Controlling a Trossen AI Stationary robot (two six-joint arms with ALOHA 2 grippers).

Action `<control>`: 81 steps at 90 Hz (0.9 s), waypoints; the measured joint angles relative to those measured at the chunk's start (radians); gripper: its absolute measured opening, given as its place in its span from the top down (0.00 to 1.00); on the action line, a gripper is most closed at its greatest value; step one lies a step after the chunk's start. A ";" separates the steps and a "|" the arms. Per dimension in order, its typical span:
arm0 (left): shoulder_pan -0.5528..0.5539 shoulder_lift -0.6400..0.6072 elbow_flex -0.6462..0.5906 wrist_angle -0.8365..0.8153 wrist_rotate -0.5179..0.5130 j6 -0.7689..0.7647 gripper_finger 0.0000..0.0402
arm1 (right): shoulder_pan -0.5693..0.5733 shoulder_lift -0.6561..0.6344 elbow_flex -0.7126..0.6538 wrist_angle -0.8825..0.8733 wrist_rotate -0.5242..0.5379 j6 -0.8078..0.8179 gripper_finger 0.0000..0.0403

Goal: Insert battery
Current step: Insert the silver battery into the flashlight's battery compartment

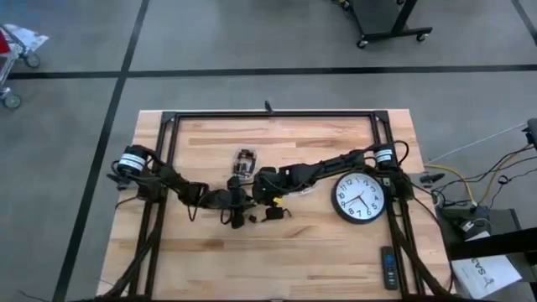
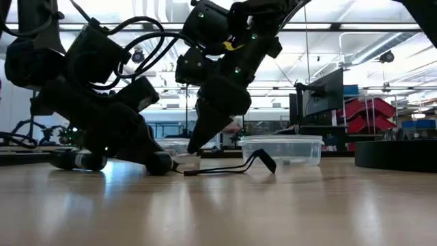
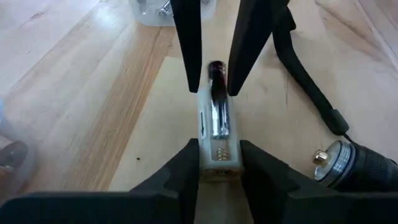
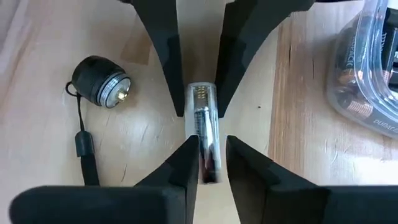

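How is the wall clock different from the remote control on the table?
The wall clock is round with a white face and dark rim; the remote control is a thin dark bar. The clock is far bigger than the remote. The clock lies beside the right arm, while the remote lies nearer the table's front edge. Both lie flat on the wooden table, untouched by either hand.

A light butcher-block wooden table (image 1: 319, 252) carries a wall clock (image 1: 360, 197), a remote control (image 1: 388, 267), a clear plastic container (image 1: 244, 161) and a flashlight cap (image 4: 101, 81)
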 joint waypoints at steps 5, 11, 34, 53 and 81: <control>0.000 0.000 0.000 0.000 0.000 0.000 0.78 | 0.000 0.000 0.000 0.000 0.000 0.001 0.84; 0.000 0.000 0.000 0.000 0.000 0.000 0.79 | 0.000 0.000 0.000 0.001 0.000 0.001 0.84; 0.000 0.000 0.000 0.000 0.000 0.000 0.77 | 0.000 0.000 0.005 -0.012 -0.003 0.012 0.90; 0.000 0.000 0.000 0.000 0.000 0.000 0.78 | 0.006 -0.029 0.064 -0.133 0.001 0.012 0.94; 0.000 0.000 0.000 0.000 0.000 0.001 0.78 | 0.006 -0.045 0.052 -0.216 0.002 0.023 0.97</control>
